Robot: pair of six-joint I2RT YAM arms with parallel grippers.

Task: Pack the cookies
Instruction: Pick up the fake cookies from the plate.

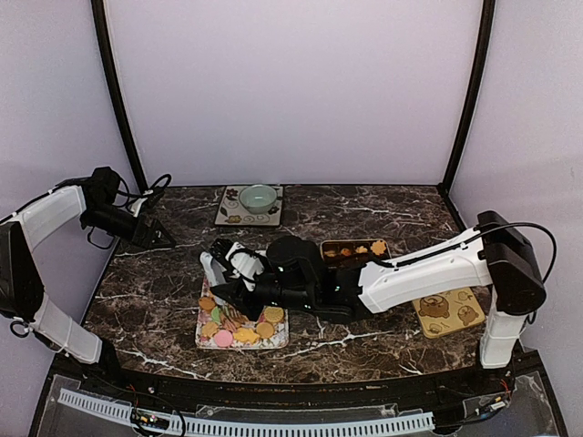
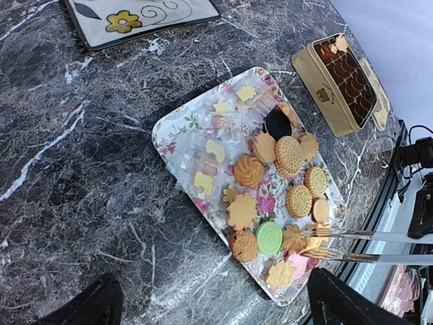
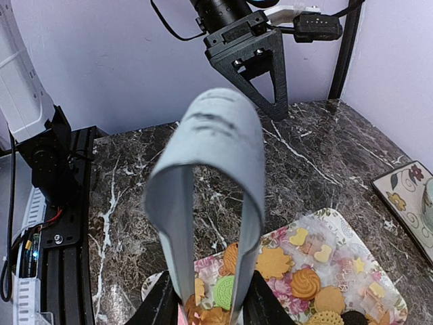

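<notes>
A floral rectangular tray [image 2: 169,135] lies on a dark marble table [image 2: 81,169], left of centre. Its long axis runs roughly from near to far. The cookies [image 2: 291,154] lie flat on it in a loose spread along that same axis. Most are golden-orange: ridged rounds, a piped swirl, and flower and star shapes. Among them are one green round [image 2: 269,237], one dark brown sandwich biscuit [image 2: 277,123] and a pink one [image 2: 298,265] at the near end. Toward the far end lie small yellow pieces in clear wrappers.

The right gripper [image 3: 210,306] reaches across from the right and hangs over the tray. It is clenched around grey loop-shaped tongs [image 3: 216,135]. The tongs point downward, with their two tips among the cookies at the tray's near end. Whether the tips pinch a cookie cannot be told.

The left gripper [image 2: 216,303] is raised over the far left of the table, well apart from the tray. Its fingers are spread wide and hold nothing.

To the right of the tray stands a gold tin [image 2: 308,71] with ridged brown compartments, and a few golden cookies sit at one end. Its lid [image 1: 448,311] lies further right. At the far edge, a patterned plate [image 2: 169,17] carries a pale green bowl [image 1: 259,197].
</notes>
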